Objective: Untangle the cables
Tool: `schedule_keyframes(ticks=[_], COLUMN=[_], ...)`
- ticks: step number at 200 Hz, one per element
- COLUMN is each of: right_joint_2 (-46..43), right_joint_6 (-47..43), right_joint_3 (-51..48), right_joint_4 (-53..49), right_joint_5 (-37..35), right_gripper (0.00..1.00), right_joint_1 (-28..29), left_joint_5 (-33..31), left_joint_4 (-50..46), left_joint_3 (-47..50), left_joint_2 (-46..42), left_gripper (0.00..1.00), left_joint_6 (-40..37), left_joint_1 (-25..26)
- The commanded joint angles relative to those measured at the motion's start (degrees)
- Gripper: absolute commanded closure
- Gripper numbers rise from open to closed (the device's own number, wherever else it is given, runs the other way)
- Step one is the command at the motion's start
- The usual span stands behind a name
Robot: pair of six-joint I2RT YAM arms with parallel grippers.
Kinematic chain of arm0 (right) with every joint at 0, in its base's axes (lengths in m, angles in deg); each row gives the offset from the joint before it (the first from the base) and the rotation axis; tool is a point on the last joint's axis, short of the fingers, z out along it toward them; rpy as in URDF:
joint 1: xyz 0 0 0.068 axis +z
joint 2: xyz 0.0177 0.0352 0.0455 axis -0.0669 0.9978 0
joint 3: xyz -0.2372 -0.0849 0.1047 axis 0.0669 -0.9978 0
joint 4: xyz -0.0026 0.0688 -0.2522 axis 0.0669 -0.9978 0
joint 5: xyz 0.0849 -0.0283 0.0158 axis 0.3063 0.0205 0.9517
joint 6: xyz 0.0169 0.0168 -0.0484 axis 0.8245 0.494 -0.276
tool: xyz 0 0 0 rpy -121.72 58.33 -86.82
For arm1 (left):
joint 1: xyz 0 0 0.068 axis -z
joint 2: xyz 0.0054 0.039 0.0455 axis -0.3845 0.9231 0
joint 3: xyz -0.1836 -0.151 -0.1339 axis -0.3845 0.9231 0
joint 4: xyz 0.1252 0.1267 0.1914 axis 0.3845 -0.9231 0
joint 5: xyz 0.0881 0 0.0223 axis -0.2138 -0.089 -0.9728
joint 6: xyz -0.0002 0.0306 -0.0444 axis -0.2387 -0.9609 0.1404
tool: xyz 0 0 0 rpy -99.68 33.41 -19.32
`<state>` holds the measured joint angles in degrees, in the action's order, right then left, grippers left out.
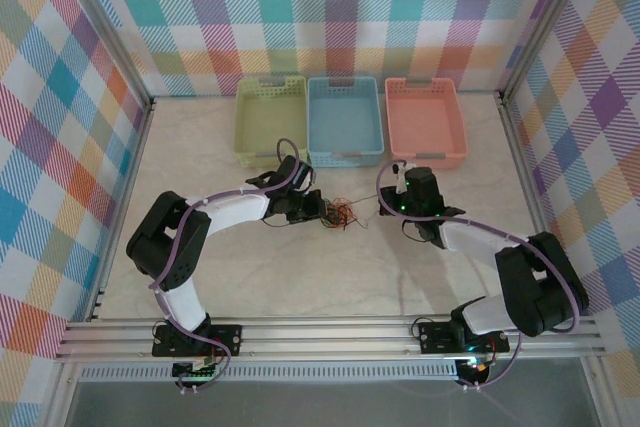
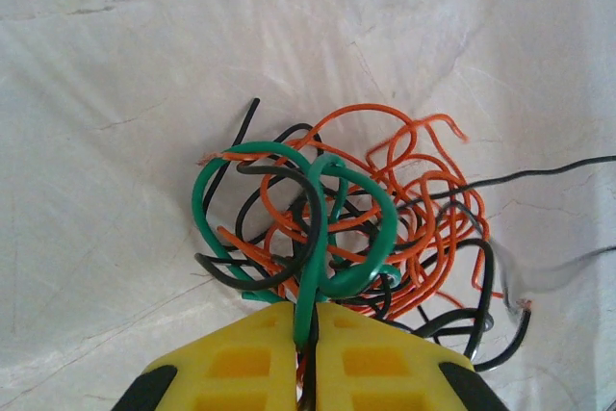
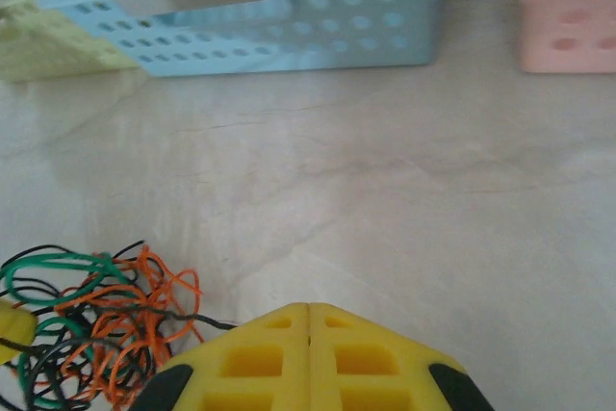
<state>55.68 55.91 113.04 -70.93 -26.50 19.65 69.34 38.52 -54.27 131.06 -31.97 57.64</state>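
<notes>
The left gripper (image 2: 306, 313) is seen pressed almost together, its yellow fingers pinching a green strand of the cables (image 2: 356, 228). The strand loops up out of the slit between the two fingers. The rest of the bunch (orange, black and green, all curled through one another) lies on the table (image 1: 300, 277) just beyond the fingertips.

The right gripper (image 3: 308, 310) is seen with its fingers pressed flat together, with no gap between them. A single black strand is drawn out from the bunch to the left side of these fingers and is lost behind them. Whether it is pinched there cannot be told.

In the top view the left arm is folded, with its elbow pushed out to the left and its forearm laid across towards the table's middle. The right arm is folded the opposite way, elbow out to the right and forearm reaching left. The two grippers are thus pointed at each other.

The cables are found between them, touching the left gripper and near the right one, which sits slightly farther back. In the right wrist view the bunch is placed low and to the left of the fingers. Behind the bunch, a green basket (image 1: 272, 119), a blue basket (image 1: 345, 119) and a pink basket (image 1: 425, 119) are lined up side by side.
</notes>
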Motion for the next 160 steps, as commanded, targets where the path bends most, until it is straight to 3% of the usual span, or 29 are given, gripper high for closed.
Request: schedule_keyframes(ticks=[1,160], right_joint_2=[-1.87,-13.62], right_joint_6=[2.44,16.38], right_joint_3=[-1.02,-9.8], right_joint_4=[3.29,1.61], right_joint_5=[-3.76,-27.64], right_gripper=[1.0,1.0], right_joint_1=[-0.95,-4.77], left_joint_5=[-1.97,-3.49], left_joint_4=[-2.29,-1.34], left_joint_3=[0.84,2.51], left_joint_2=[-1.3,-2.51], left_gripper=[0.9,0.93], left_joint_6=[0.12,1.99], left_joint_1=[-0.4,-1.36])
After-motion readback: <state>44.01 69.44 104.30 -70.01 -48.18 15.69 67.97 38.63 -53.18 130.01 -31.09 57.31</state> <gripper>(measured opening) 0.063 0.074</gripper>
